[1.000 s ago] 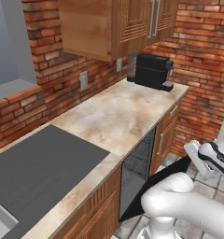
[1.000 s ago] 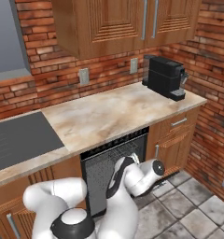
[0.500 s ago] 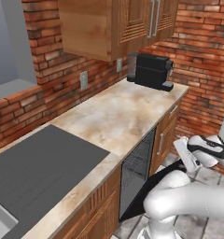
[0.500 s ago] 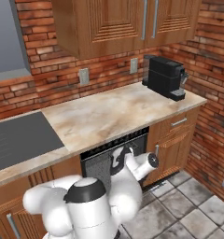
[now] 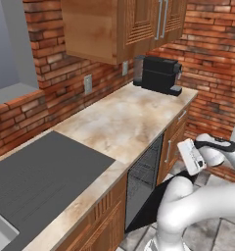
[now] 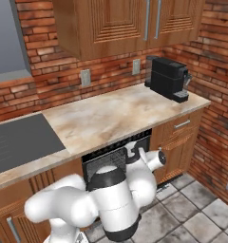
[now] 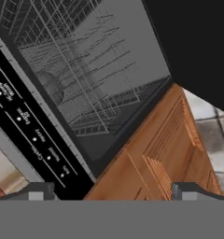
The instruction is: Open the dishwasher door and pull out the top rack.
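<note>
Door (image 5: 153,208) of the dishwasher hangs open already; you must pull out the top rack (image 7: 81,70). Hand (image 7: 111,191) looks open, holding nothing.

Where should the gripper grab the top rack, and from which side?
Take the top rack by its front wire edge, coming straight in from the open front. The door is already down, the cavity faces outward, and the thin wires run across, so the fingers can probably close over one.
</note>
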